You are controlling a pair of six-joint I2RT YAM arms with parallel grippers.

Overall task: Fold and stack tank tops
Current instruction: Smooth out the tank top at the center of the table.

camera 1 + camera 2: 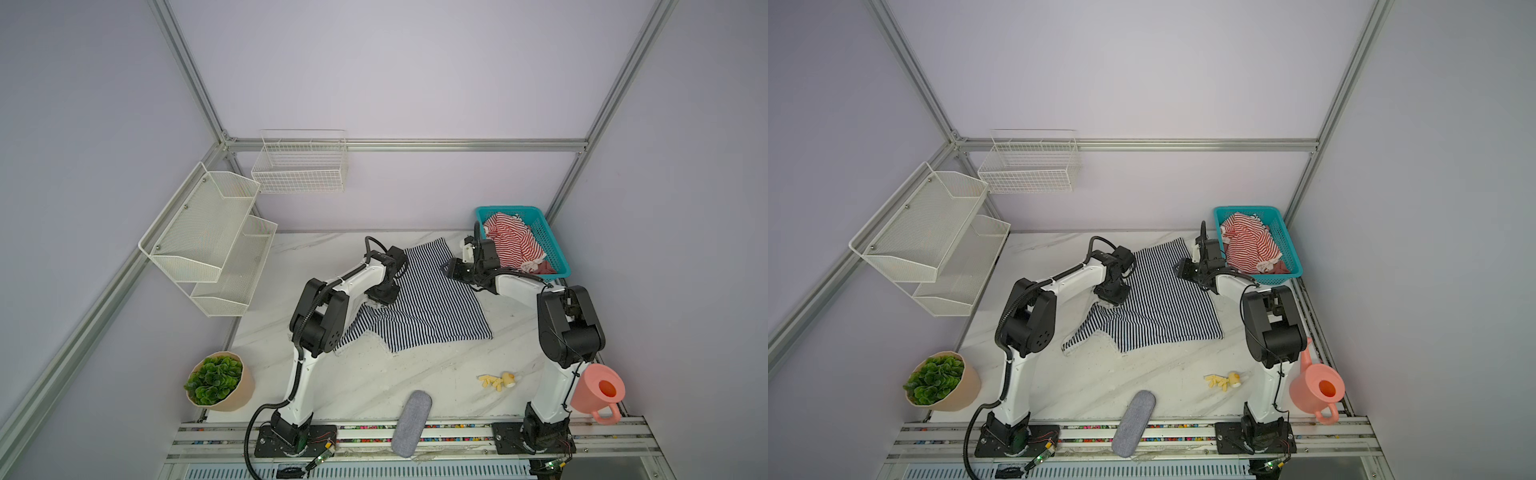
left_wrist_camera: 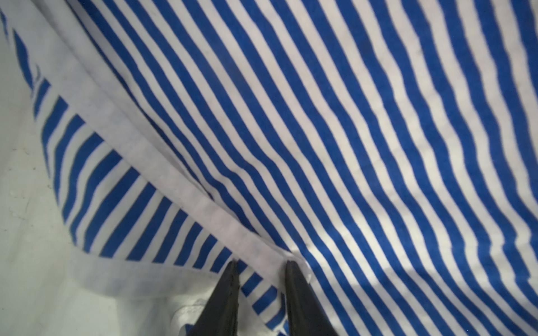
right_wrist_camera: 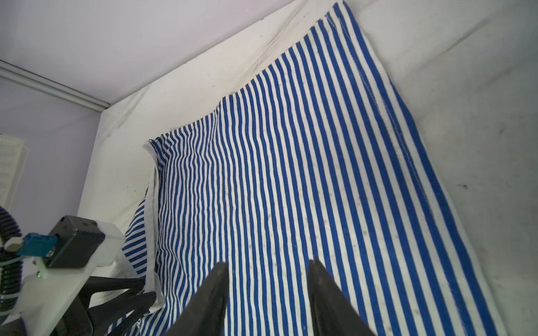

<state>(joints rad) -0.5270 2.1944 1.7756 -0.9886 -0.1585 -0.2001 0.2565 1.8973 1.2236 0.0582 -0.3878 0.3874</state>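
the white marble table (image 1: 374, 374) carries everything. the navy-and-white tank top (image 1: 432, 299) is the biggest thing on it, spread mostly flat from the middle toward the far edge. its part nearest the left edge is rumpled, with a strap end trailing toward the near edge; both top views show this (image 1: 1163, 303). the teal basket (image 1: 505, 209) stands in the far right corner, and the red-and-white tank top (image 1: 513, 241) lies crumpled inside it, well apart from the navy one.

a potted plant (image 1: 216, 380) sits at the near left corner and a pink watering can (image 1: 598, 392) at the near right corner. a grey felt case (image 1: 411, 422) hangs over the near edge between my two bases.

my left gripper (image 2: 262, 263) is down on the left side of the navy top. its fingertips (image 2: 231, 270) straddle the white trim band with only a narrow gap, and i cannot tell whether they pinch the cloth. my right gripper (image 3: 267, 263) is released, jaws well apart with nothing between them. it hangs over the striped cloth on the side of the navy top toward the basket.
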